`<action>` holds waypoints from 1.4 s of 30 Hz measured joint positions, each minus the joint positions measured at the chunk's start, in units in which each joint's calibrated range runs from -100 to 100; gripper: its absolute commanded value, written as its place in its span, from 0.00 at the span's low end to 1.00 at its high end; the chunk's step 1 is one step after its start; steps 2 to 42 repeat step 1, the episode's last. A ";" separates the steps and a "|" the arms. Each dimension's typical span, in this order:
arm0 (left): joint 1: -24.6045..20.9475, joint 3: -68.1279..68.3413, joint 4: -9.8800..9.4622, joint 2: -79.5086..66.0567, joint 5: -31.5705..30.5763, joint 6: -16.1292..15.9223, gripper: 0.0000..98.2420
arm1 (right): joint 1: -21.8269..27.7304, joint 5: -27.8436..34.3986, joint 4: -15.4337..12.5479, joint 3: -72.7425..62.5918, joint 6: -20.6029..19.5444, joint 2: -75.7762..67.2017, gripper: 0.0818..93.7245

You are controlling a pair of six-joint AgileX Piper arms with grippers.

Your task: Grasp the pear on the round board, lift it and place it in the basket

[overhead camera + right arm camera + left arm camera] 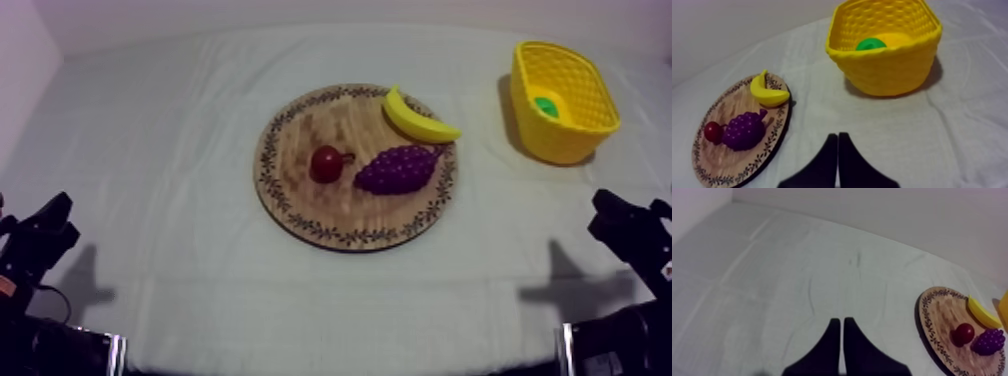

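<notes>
The pear [546,105] lies inside the yellow basket [572,140], which stands on the cloth-covered table [200,290] in the upper right of the top view, well apart from the round wooden board [270,195] near the frame's centre. From above, the pear is a green patch low in the basket's hollow. From the right wrist view its green top [870,44] peeks just over the basket's near rim [887,67]. Three toy fruits are on the board. The banana [420,118] lies across the upper right rim, partly overhanging the edge. The bunch of grapes [398,169] sits just below it, on the board's right half. The small red fruit [326,163] sits just left of the grapes, close to the middle. The left gripper [839,321] hangs above bare cloth with its two black fingers pressed together into a narrow wedge, gripping nothing, and the board and its fruit are off to one side of it. The right gripper [838,135] is likewise pressed together and empty above the cloth, short of the basket and well to the right of the board. In the top view both arms sit low, at the lower left and lower right edges.
</notes>
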 measured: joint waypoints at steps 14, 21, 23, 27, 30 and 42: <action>0.00 0.00 0.00 0.00 0.00 0.00 0.00 | 0.03 0.00 0.00 0.03 0.39 -0.03 0.00; 0.00 0.00 0.00 0.00 0.00 0.00 0.00 | 0.03 0.00 0.00 0.03 0.39 -0.03 0.00; 0.00 0.00 0.00 0.00 0.00 0.00 0.00 | 0.03 0.00 0.00 0.03 0.39 -0.03 0.00; 0.00 0.00 0.00 0.00 0.00 0.00 0.00 | 0.03 0.00 0.00 0.03 0.39 -0.03 0.00; 0.00 0.00 0.00 0.00 0.00 0.00 0.00 | 0.03 0.00 0.00 0.03 0.39 -0.03 0.00; 0.00 0.00 0.00 0.00 0.00 0.00 0.00 | 0.03 0.00 0.00 0.03 0.39 -0.03 0.00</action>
